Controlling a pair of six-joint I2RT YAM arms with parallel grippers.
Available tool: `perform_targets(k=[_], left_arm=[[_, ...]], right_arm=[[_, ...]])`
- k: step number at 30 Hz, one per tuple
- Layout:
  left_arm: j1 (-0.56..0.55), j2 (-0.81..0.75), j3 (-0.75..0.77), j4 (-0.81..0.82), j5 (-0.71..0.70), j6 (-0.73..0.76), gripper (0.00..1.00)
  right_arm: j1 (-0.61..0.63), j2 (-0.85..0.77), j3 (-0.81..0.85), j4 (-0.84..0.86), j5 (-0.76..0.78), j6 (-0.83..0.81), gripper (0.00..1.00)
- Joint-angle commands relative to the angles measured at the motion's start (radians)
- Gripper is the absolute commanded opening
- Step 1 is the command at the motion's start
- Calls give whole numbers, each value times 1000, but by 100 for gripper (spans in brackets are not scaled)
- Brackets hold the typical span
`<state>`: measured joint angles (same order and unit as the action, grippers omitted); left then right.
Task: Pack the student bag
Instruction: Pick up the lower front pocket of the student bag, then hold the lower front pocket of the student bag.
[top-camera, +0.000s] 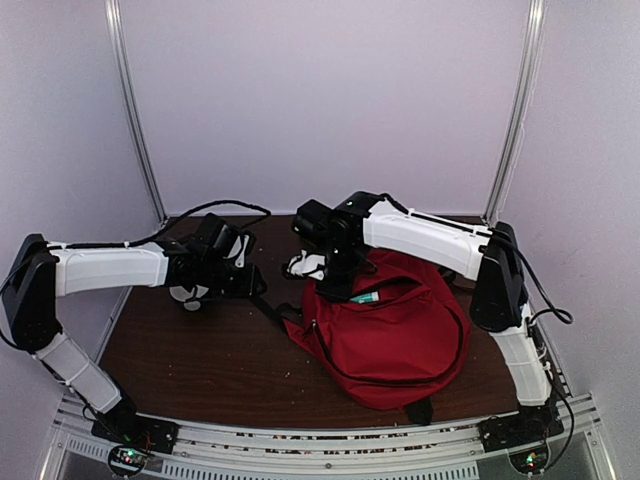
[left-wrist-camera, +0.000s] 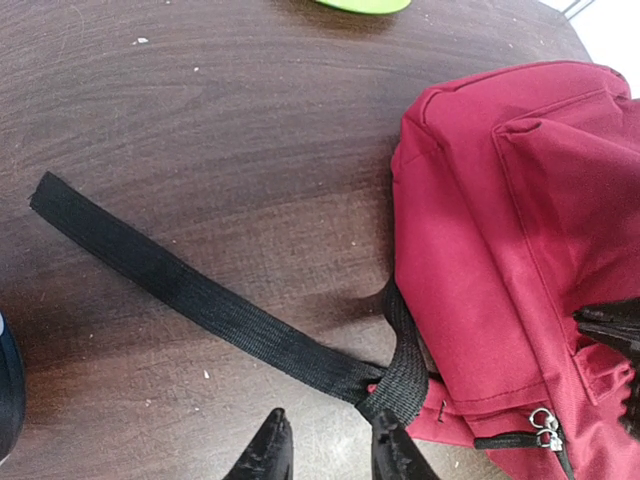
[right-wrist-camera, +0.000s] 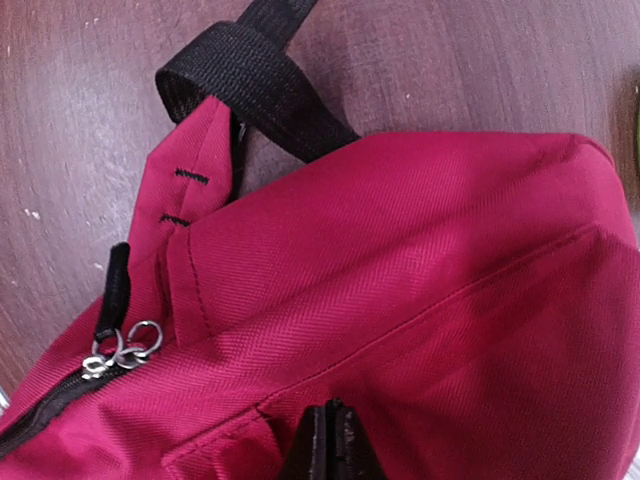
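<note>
partway | large red fabric backpack (top-camera: 390, 340) unzipped, teal item (top-camera: 365, 297) inside (zip-up not yet done) | left fingers (left-wrist-camera: 268, 455) parted, empty | right fingers (right-wrist-camera: 315, 450) clenched on its fabric

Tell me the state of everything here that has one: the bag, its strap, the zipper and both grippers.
bag: lying on the table, one opening gaping with a green thing poking out.
strap: loose, flat on the table.
zipper pulls: two together, zipper beside them closed.
left gripper: open, holding nothing, next to the strap's loop.
right gripper: shut, tips against the bag's fabric.
</note>
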<state>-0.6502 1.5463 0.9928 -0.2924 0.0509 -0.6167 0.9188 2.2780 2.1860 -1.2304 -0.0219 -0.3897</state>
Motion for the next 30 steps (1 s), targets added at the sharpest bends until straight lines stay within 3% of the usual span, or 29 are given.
perform_targets(k=[1,8,13,22,27,30], left_arm=[[1,-35,-7,54,28,37,30],[-75,-37,-15,212,75,135,30],[-195,-78,-73,403,9,260,30],[-307,-28,-140,809,-25,395,33],[-318,56,-98,868,15,437,35],[-329,108,-34,800,31,499,36]], right_arm=[[3,-115,-23,0,-37,18,0],[-44,-278,-79,95,-231,67,0],[-92,-342,-224,176,-370,92,0],[-264,-461,-538,563,-789,309,0],[-330,-526,-666,775,-898,444,0],[-348,-561,-740,918,-924,533,0]])
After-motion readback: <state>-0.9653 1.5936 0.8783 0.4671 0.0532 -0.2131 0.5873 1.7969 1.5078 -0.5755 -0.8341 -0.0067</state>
